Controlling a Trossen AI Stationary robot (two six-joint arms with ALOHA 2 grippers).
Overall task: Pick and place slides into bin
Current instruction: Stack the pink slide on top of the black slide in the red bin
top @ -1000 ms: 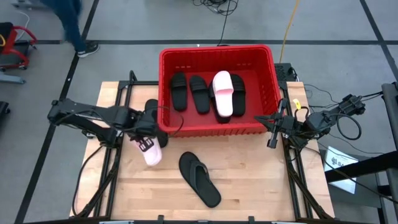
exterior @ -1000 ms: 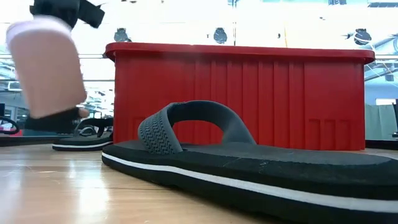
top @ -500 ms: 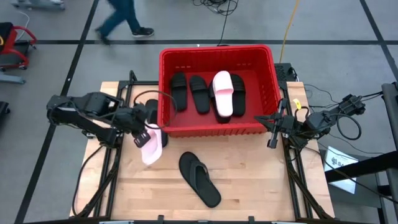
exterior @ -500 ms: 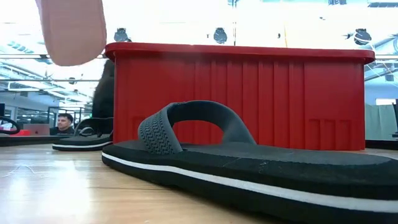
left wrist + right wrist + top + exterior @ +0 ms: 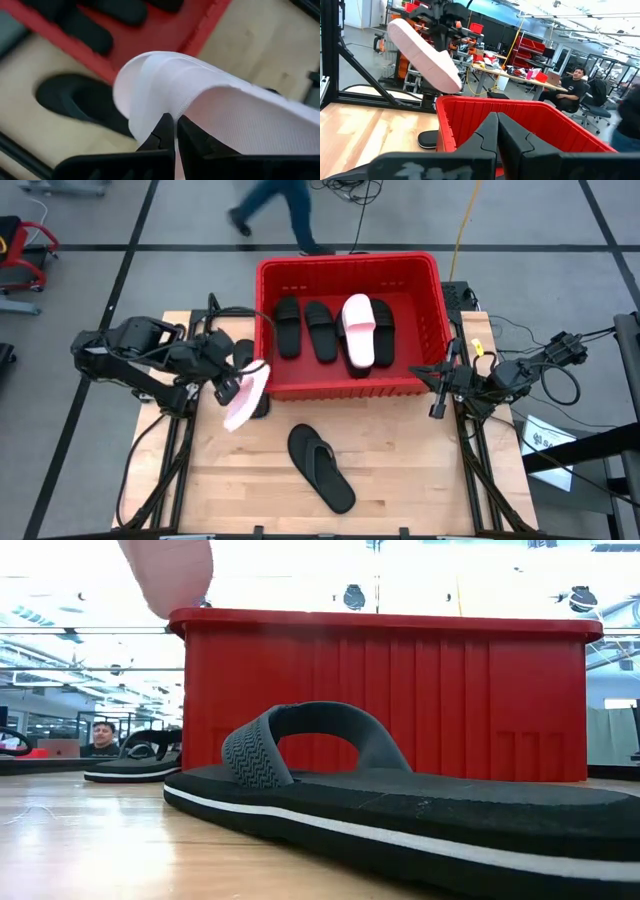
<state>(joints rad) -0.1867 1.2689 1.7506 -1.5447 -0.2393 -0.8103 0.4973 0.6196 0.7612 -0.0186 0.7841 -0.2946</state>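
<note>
My left gripper [image 5: 230, 386] is shut on a pale pink slide [image 5: 245, 395], held in the air just outside the red bin's [image 5: 340, 260] near left corner. The slide shows high in the low view [image 5: 170, 575] and tilted in the right wrist view [image 5: 422, 55]. Four black slides [image 5: 305, 328] and a pink one [image 5: 357, 325] lie in the bin. A black thong slide [image 5: 322, 470] lies flat on the table. Another black slide [image 5: 243, 352] lies by the bin's left wall. My right gripper [image 5: 437, 392] is shut and empty at the bin's right near corner. My left gripper pinches the pink slide's wide strap [image 5: 172, 107] at its edge between the two fingers [image 5: 161, 134]. The slide is lifted clear of the table and tilted. Its free end [image 5: 175, 595] hangs at the height of the bin's rim.
The bin [image 5: 400, 690] fills the table's far middle. The thong slide [image 5: 400, 800] lies near the middle of the near half. Metal frame rails [image 5: 180, 430] run along both table sides. A person [image 5: 270, 205] walks beyond the far edge; others sit in the room [image 5: 572, 87].
My left gripper has risen and drawn toward the far edge with the pink slide. The slide has gone from hanging low beside the bin up to rim height, and tipped, closer to the bin's left near corner. A person has walked rightward beyond the table.
</note>
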